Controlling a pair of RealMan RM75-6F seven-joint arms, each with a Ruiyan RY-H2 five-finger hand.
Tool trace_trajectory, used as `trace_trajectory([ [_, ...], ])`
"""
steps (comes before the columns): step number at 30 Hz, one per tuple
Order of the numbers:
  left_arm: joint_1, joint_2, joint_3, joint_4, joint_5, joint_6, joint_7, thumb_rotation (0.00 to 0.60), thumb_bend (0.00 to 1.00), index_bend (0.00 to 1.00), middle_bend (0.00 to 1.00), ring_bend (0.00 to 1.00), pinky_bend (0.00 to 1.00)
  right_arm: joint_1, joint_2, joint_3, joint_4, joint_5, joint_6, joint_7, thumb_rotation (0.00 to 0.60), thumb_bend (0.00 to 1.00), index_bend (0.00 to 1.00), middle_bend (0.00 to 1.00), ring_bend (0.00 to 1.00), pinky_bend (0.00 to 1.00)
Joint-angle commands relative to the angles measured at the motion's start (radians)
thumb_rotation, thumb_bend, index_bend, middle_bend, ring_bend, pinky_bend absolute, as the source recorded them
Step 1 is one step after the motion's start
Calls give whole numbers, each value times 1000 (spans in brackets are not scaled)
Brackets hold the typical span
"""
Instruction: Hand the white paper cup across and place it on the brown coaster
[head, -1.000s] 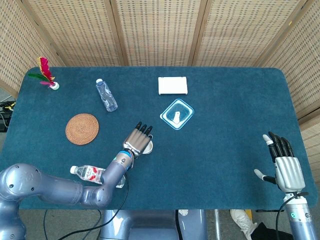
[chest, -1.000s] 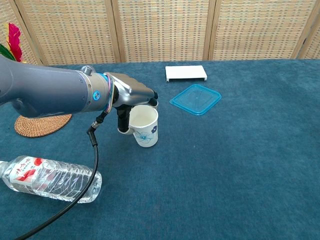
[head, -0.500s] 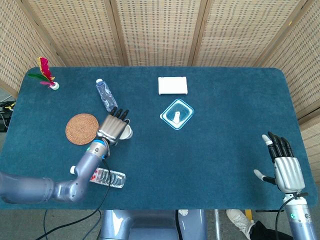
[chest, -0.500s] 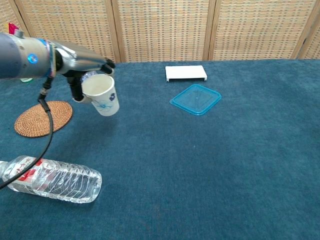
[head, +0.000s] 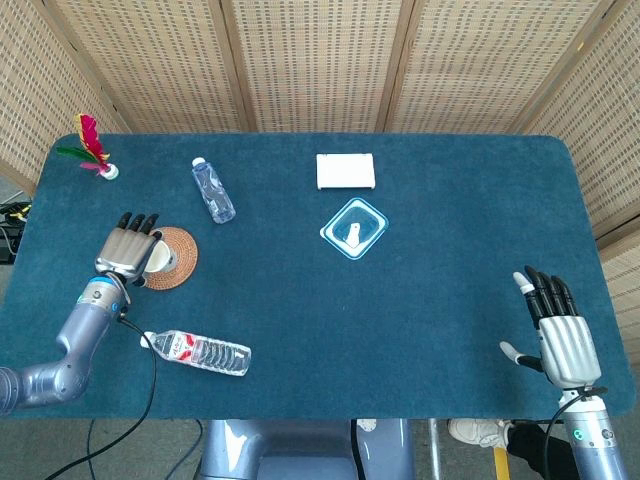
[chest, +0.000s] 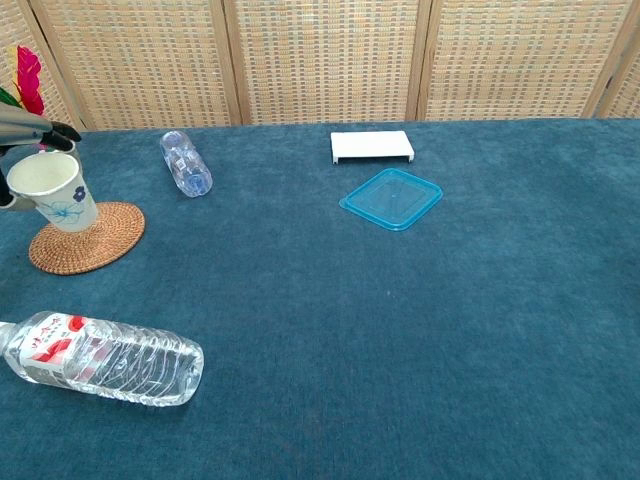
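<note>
My left hand (head: 127, 252) grips the white paper cup (chest: 54, 190), which has a small blue flower print. The cup is tilted and hangs just over the left part of the brown woven coaster (chest: 86, 238); I cannot tell whether its base touches the coaster. In the head view the cup (head: 158, 257) peeks out from under the hand, over the coaster (head: 180, 259). In the chest view only the fingers and part of the back of that hand show, at the left edge. My right hand (head: 560, 330) is open and empty near the table's front right corner.
A large water bottle (chest: 100, 357) lies on its side at the front left. A small bottle (chest: 185, 163) lies behind the coaster. A blue lid (chest: 391, 197) and a white box (chest: 372, 146) sit mid-table. A feathered shuttlecock (head: 92, 148) stands at the far left corner.
My left hand has carried the cup leftwards from mid-table to over the coaster. The right hand shifted slightly to the left.
</note>
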Motion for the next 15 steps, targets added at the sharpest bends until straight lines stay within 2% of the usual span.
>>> trace_trajectory([
  [1,25,-1,0,49,9,-35,-37,600,350,251,0,0,0,0,-1,0,-1,-3,-1,-2,600,83,33,0,0,0],
  [9,45,-36,-26,123,26,-70,-66,600,350,250,0,0,0,0,-1,0,-1,-4,-3,-3,600,84,33,0,0,0],
  [15,37,-68,-44,142,23,-75,-36,600,349,250,0,0,0,-4,2,3,-4,-2,2,-2,600,83,33,0,0,0],
])
